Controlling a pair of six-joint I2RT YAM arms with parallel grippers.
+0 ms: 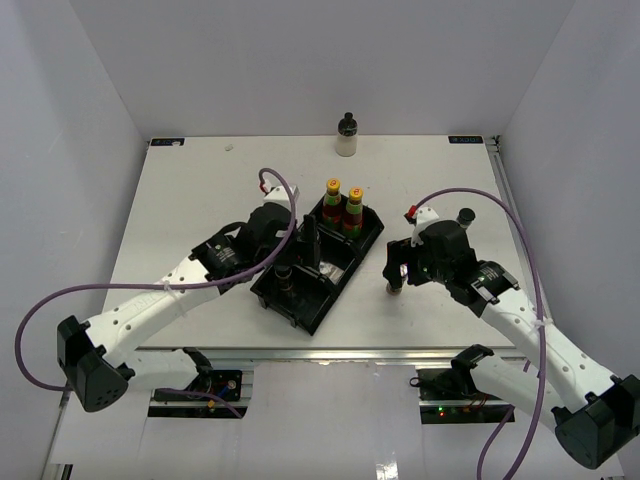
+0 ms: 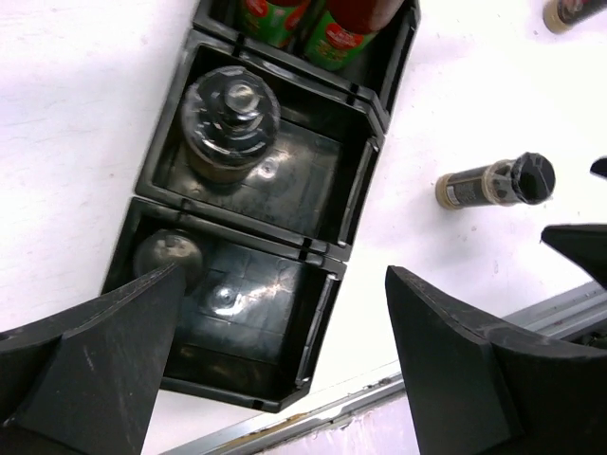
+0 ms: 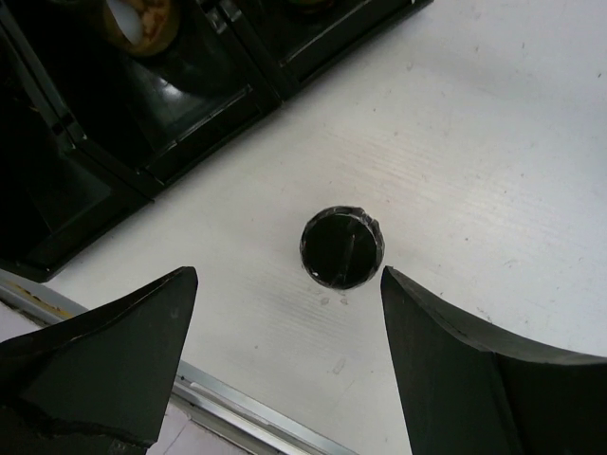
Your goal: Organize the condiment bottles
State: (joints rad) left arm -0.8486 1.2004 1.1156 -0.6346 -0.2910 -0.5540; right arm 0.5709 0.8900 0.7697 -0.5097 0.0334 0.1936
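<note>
tabletop (image 3: 474, 142): right claw (image 3: 286, 277) gapes over bottle (image 3: 342, 248)

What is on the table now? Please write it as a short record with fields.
tray: black tray, middle of the table
far compartment: two red sauce bottles
middle compartment: dark jar
near compartment: second jar, partly hidden
left gripper: open, over the tray
right gripper: open, over a black-capped bottle standing beside the tray
far table edge: cream bottle

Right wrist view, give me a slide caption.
Open right fingers framing a black-capped bottle standing on the white table beside the black tray.
</note>
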